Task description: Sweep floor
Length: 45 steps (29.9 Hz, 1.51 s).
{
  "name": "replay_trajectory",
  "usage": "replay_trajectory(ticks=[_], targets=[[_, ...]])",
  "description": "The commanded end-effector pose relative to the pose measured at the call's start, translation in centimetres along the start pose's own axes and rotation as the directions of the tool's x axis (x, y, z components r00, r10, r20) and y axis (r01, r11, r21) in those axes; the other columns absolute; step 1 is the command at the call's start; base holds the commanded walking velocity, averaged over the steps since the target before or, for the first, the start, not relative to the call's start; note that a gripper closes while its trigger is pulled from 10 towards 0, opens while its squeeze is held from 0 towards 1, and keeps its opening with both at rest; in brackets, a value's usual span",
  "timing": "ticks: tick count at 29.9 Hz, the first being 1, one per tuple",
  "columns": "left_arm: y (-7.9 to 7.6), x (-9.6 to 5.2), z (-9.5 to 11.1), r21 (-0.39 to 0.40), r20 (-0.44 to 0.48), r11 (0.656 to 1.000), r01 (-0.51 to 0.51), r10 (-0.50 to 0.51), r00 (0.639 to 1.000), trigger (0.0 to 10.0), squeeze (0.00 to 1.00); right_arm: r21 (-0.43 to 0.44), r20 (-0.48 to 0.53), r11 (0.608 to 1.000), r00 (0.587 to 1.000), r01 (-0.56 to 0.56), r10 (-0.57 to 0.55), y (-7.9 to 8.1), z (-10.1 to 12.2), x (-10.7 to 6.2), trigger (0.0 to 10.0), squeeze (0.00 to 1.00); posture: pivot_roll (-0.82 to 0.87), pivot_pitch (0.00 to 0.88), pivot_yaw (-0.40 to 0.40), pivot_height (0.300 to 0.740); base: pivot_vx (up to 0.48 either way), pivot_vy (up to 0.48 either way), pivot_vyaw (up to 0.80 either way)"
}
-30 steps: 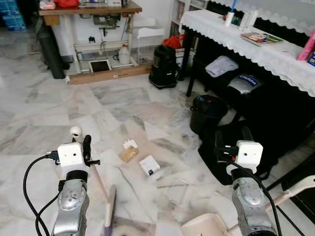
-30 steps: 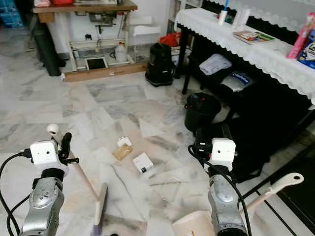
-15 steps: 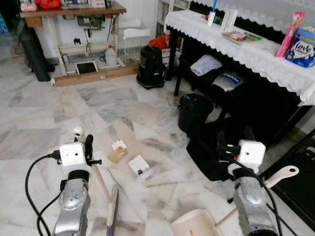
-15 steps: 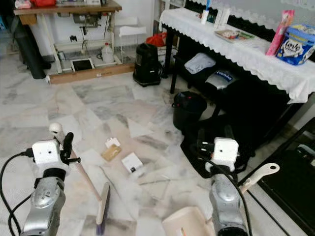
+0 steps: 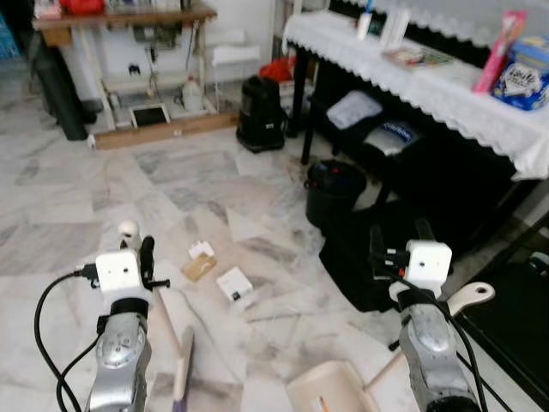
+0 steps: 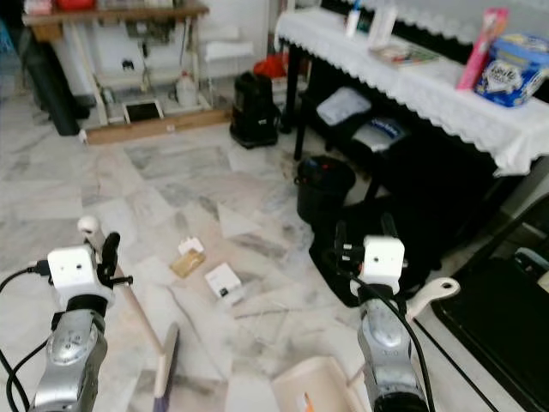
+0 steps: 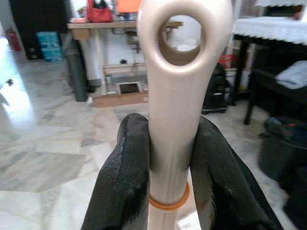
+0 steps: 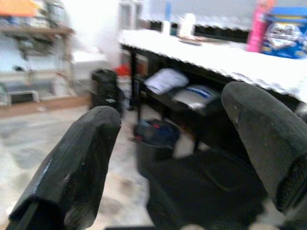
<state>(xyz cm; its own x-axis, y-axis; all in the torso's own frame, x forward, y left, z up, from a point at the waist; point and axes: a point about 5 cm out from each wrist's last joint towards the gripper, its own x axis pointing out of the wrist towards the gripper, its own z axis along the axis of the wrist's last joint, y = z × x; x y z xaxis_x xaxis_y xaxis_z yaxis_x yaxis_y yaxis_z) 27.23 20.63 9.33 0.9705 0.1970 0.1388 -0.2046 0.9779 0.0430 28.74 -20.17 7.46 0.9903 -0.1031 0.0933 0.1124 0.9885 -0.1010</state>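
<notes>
Left gripper [image 7: 170, 158] is closed tight on the beige broom handle [image 7: 175, 96], just under its hanging hole; the broom head [image 5: 182, 371] rests on the marble floor [image 5: 77, 215]. Right gripper [image 8: 168, 158] has its fingers wide apart, and it holds nothing. Beige dustpan [image 5: 330, 390] sits low beside the right arm. Two small boxes [image 5: 233, 284] lie on the floor ahead, near a black bin [image 5: 334, 189].

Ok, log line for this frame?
left gripper: shut on broom | right gripper: holds dustpan | litter: on floor ahead
</notes>
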Motion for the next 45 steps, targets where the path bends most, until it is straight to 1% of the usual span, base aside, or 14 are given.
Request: replay_trajectory(ticks=[1,18,29,31,45], targets=[[0.02,0.38,0.85,-0.002,0.046,1.000,-0.002,0.002,0.999,10.0,0.00,0.004,0.021,1.000,1.000,-0.001,0.001,0.16,0.54,0.39,10.0,0.00,-0.05,0.000,-0.062,0.740,0.000,-0.270,0.00],[0.06,0.39,0.80,-0.002,0.043,1.000,-0.006,0.006,0.999,10.0,0.00,0.004,0.018,1.000,1.000,-0.013,0.013,0.46,0.55,0.34,10.0,0.00,-0.05,0.000,-0.060,0.740,0.000,-0.272,0.00],[0.15,0.35,0.77,0.000,0.043,1.000,-0.013,0.013,0.999,10.0,0.00,-0.019,0.023,1.000,0.999,-0.023,0.023,0.45,0.63,0.32,10.0,0.00,-0.05,0.000,-0.061,0.740,0.000,-0.268,0.00],[0.19,0.33,0.75,-0.006,0.043,1.000,-0.022,0.022,0.999,10.0,0.00,-0.019,0.025,1.000,0.999,-0.025,0.026,0.44,0.65,0.28,10.0,0.00,-0.05,0.000,-0.061,0.740,0.000,0.000,0.00],[0.21,0.34,0.62,0.000,0.036,1.000,-0.022,0.022,0.999,10.0,0.00,-0.015,0.030,0.999,0.999,-0.033,0.033,0.48,0.69,0.19,10.0,0.00,-0.05,0.000,-0.059,0.740,0.000,0.000,0.76]])
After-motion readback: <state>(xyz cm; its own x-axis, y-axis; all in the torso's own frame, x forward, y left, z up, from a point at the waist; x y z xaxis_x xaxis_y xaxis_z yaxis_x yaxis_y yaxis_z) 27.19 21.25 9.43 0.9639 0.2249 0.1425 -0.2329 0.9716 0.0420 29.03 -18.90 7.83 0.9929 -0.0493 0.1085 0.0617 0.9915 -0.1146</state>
